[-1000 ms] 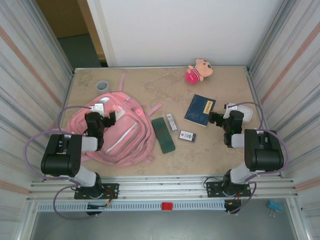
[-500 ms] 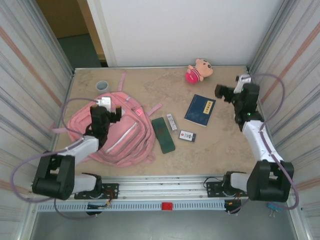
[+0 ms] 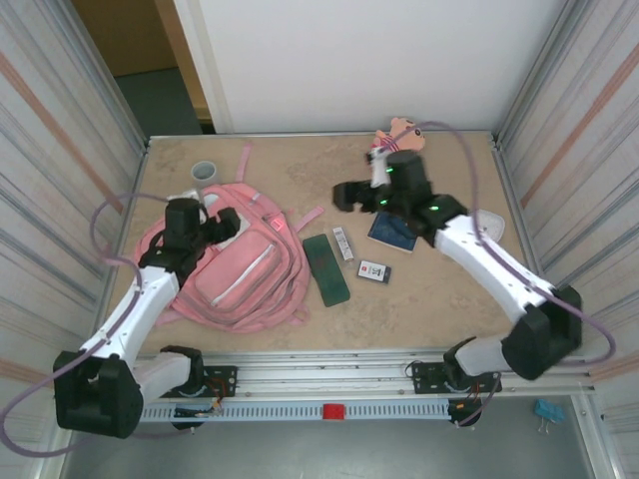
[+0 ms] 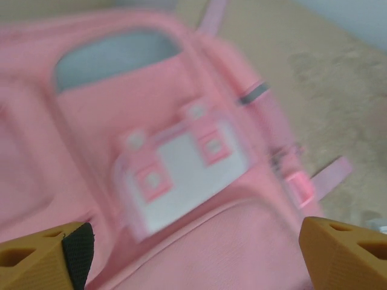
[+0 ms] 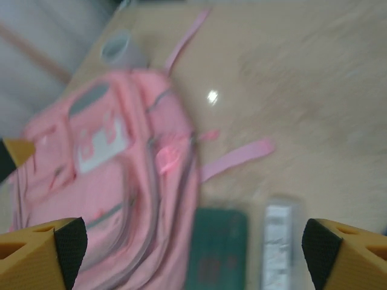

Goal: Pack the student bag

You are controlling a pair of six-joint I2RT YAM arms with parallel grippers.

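bag (image 3: 240,269) lies flat, left side of table. left gripper (image 3: 218,222) hovers over its far end, jaws wide, empty. right gripper (image 3: 344,196) at mid-table, wide, empty, facing the bag. zips look shut, though blurred. step, likely: opening the bag. next move needs a zip pull pinched.

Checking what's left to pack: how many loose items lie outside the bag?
7: grey roll beyond the bag; green case, white strip and small card right of it; blue book partly under the right arm; doll at the far edge; white container at the right side, behind the right arm. Arms may hide more.
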